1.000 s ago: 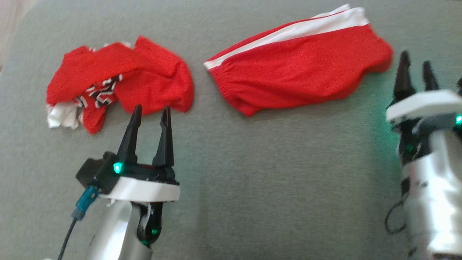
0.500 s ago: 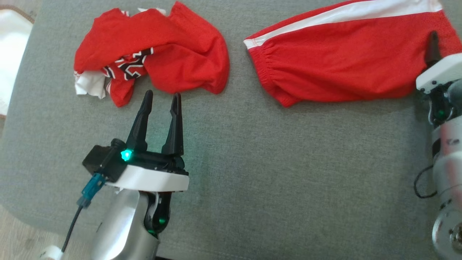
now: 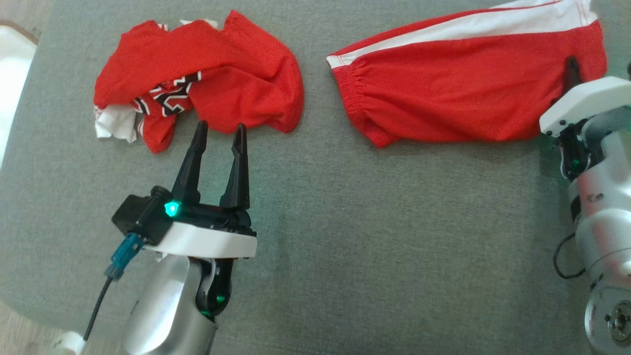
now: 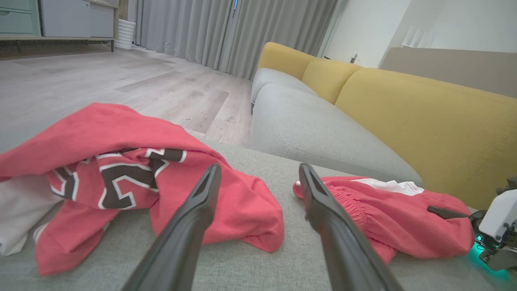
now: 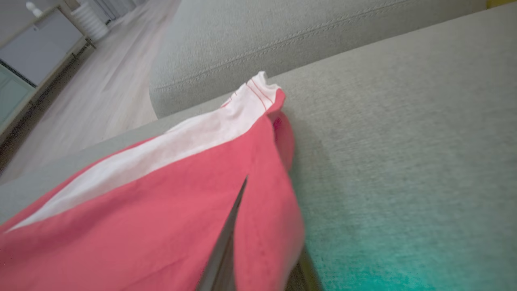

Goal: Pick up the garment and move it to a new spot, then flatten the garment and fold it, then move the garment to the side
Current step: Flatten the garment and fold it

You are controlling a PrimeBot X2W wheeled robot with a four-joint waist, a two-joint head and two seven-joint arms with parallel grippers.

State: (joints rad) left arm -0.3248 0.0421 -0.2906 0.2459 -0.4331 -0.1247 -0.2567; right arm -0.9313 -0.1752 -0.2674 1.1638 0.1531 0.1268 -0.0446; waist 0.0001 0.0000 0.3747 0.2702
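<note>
The robot's right pincer point(image 3: 576, 79) reaches into the right end of the red shorts point(image 3: 458, 93). One dark finger lies on top of the cloth, and the wrist view shows the hem draped between the two fingers; they have just clamped on it. The left pincer point(image 3: 220, 126) hovers with its fingers spread and nothing between them, tips just short of the crumpled red jersey point(image 3: 236, 84). Both garments lie on a grey ottoman point(image 3: 394, 236), jersey to the robot's left and shorts to its right, with a strip of bare upholstery between them. A sofa point(image 4: 404, 109) with yellow back cushions stands beyond. The shorts look largely dealt with: they lie flat and doubled over, white stripe along the far edge, so what seems left for them is the move to the side, which the right pincer appears placed to begin. The jersey looks untouched, bunched with its lettering and white lining showing, and if it is next it would need the whole run: lifting, spreading, folding and setting aside.
</note>
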